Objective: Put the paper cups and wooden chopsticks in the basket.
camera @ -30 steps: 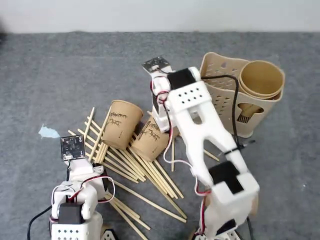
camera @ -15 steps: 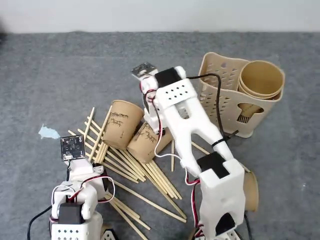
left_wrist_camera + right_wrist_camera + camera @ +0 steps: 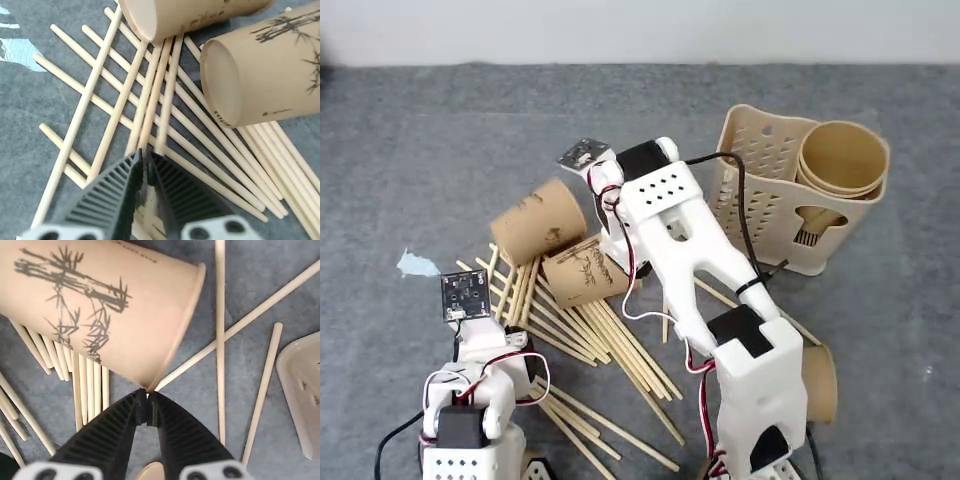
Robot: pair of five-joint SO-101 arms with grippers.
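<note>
Beige slotted basket (image 3: 760, 170) sits upper right of the high frame, with a stack of paper cups (image 3: 843, 155) inside it. Two more cups lie on their sides centre-left: upper cup (image 3: 538, 220), and lower cup (image 3: 582, 274) just down-right of it, nearly touching. Both rest on the wooden chopsticks (image 3: 610, 345), which are scattered and fan toward lower centre. A third cup (image 3: 820, 383) lies lower right, partly behind the right arm (image 3: 720, 270).

On that arm the right gripper (image 3: 146, 402) has its jaws closed to a thin slit, tips right at the lower cup's rim; cannot tell if the rim is pinched. At lower left the left gripper (image 3: 145, 162) has its jaws almost together above the chopsticks, gripping nothing I can make out.

Blue scrap (image 3: 417, 265) lies on the grey mat (image 3: 420, 130), left side.
</note>
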